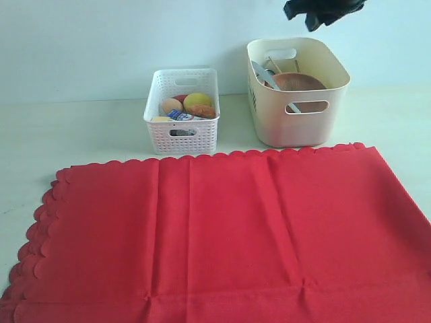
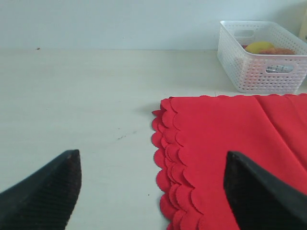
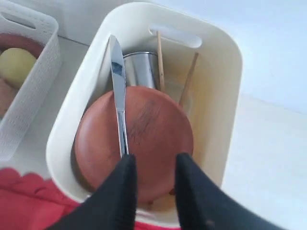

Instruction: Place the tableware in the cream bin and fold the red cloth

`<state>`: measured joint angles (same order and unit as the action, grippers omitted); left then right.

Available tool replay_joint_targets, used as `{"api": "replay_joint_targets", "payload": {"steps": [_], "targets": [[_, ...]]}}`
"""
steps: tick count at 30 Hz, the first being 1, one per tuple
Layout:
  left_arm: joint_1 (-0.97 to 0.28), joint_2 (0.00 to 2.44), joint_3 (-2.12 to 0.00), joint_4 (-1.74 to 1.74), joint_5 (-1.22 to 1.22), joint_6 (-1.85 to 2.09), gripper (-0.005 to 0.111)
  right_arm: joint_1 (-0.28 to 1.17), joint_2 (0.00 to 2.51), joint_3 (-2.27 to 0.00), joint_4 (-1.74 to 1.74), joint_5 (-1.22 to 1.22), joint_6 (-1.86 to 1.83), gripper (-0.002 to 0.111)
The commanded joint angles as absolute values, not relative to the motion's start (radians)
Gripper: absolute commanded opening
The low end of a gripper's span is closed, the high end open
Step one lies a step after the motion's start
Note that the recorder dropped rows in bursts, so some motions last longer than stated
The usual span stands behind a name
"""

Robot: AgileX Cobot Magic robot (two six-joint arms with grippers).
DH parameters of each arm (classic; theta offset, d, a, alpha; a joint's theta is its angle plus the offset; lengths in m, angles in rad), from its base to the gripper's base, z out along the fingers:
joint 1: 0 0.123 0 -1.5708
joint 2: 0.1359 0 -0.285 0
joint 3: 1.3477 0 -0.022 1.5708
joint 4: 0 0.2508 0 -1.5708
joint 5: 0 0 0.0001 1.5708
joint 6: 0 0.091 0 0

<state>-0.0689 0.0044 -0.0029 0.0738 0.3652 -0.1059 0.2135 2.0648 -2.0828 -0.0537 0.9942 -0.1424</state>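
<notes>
Red cloth (image 1: 222, 235) is lying folded over; tableware (image 3: 153, 124) is sitting in the cream bin (image 1: 300, 131). Left gripper (image 2: 151, 158) is gaping wide, right gripper (image 3: 154, 158) barely parted, empty.

Table (image 1: 67, 128) is overlooked frontally by the exterior view. Cream bin (image 3: 218, 110) is seen close from above, right wrist. Red cloth (image 2: 225, 143) is skimmed low, left wrist.

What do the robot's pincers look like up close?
Both are black. The left pincer has two broad, wedge-shaped fingers whose inner faces carry a fine cross-hatched grip texture. The right pincer has smoother-looking, tapering fingers with rounded tips. No cables or markings show.
</notes>
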Motion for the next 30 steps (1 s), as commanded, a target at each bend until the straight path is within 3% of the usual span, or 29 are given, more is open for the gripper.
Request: {"api": "replay_joint_targets", "payload": {"steps": [1,7,30], "targets": [[-0.074,0.0,0.0,0.075,0.354,-0.108,0.078,0.21,1.935,-2.09,-0.062,1.17,-0.117,0.0],[-0.074,0.0,0.0,0.075,0.354,-0.108,0.078,0.21,1.746,-2.005,-0.055,1.221,-0.086,0.0],[-0.074,0.0,0.0,0.075,0.354,-0.108,0.078,0.21,0.718,-1.049,-0.024,0.831,-0.077,0.0]]}}
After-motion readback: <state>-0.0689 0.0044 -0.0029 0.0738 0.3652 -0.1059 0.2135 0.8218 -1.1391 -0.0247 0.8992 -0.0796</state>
